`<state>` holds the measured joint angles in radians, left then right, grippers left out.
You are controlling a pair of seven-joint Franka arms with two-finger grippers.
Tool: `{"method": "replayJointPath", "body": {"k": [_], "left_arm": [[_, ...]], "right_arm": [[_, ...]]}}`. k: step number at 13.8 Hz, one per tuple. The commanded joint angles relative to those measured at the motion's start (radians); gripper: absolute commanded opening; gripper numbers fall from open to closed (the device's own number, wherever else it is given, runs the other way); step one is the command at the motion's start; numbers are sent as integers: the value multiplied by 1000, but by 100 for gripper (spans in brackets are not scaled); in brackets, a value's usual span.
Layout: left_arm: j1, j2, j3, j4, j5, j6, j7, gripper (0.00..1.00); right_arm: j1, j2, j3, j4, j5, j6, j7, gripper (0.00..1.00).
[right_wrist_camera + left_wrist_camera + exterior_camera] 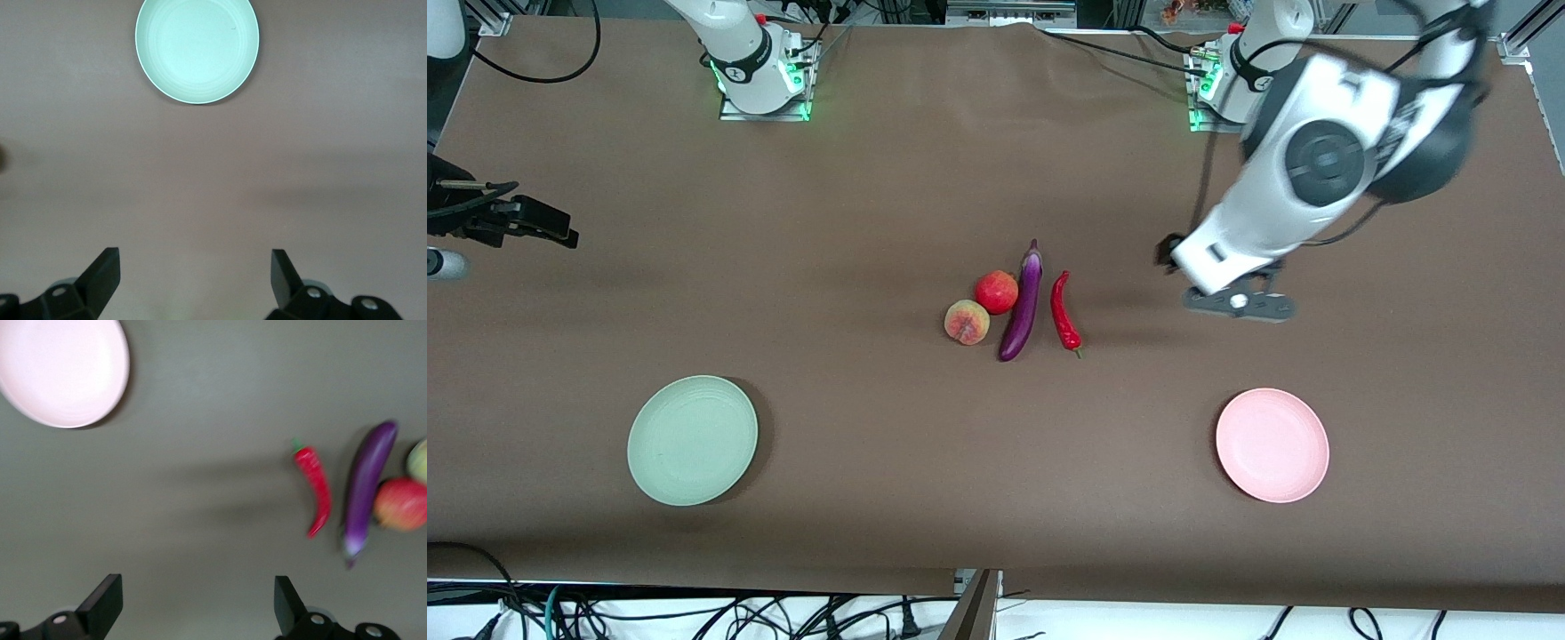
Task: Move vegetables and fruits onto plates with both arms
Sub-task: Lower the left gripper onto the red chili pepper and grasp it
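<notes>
My left gripper [193, 607], black fingers spread wide and empty, hangs over bare brown table toward the left arm's end from the long glossy purple eggplant [1022, 306]; my right gripper [193, 280], likewise wide and empty, waits over the right arm's end. Curved red chili pepper [1064, 311] just beside the eggplant; round red pomegranate-like fruit [996, 292] touching it, fuzzy orange-pink peach [967, 322] alongside. Pale pink round plate [1272, 444] and pale green round plate [692, 439] lie nearer the front camera than the eggplant, well apart.

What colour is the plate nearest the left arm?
Pale pink: the round shallow plate shows best in the front view.

Two vegetables [1022, 307], two fruits [996, 292], two plates [692, 440]
</notes>
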<state>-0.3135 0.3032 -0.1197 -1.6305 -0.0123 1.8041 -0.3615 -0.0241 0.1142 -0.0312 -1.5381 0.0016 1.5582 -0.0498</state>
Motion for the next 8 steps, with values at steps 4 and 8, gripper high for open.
{"method": "replayJointPath", "body": {"k": [4,8], "left_arm": [[-163,236,17,52,-9,245,-359,100],[-203,352,15,41,-9,360,-429,92]], "right_arm": [[15,42,11,9,-8,11,-9,100],[10,59,8,9,1,10,-9,100]]}}
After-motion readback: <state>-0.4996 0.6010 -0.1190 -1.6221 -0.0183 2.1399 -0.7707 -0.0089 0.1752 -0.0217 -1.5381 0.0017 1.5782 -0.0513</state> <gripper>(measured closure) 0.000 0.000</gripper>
